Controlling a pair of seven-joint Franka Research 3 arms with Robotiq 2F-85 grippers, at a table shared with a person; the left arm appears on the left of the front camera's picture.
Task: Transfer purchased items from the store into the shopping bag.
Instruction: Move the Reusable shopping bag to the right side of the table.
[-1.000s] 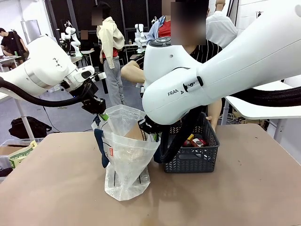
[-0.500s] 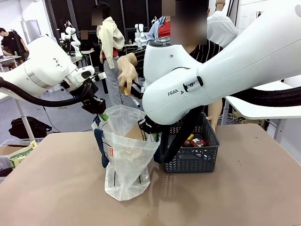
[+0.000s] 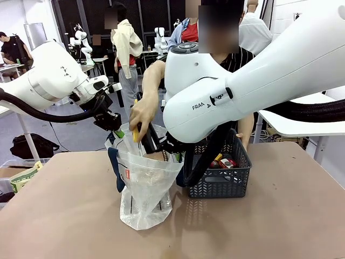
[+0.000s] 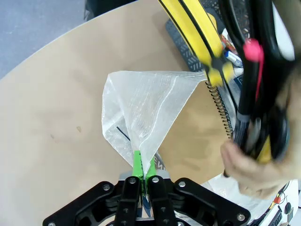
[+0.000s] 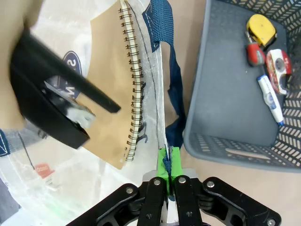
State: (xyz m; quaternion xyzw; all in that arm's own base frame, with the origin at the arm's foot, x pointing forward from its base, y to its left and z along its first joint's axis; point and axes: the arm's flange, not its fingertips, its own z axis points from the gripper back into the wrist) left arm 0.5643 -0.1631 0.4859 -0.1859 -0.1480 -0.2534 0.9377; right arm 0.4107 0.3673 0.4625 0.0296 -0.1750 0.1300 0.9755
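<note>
We see the shopping bag (image 3: 144,186) as thin, translucent plastic, crinkly and faintly shiny; its handles (image 5: 161,19) look like woven navy cloth. The notebook (image 5: 106,103) has a matt brown paper cover and a metal wire spiral. The store (image 3: 218,186) is matt grey plastic lattice. The tabletop (image 3: 285,221) is smooth, matt brown.

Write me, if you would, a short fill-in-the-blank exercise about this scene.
The left gripper and the right gripper each have jaws ___ on the shopping bag's rim.
A tan ___-bound notebook sits inside the bag.
The dark grey basket stands on the bag's ___ side, by the robot's own sides.
Missing words: shut; spiral; right.
</note>
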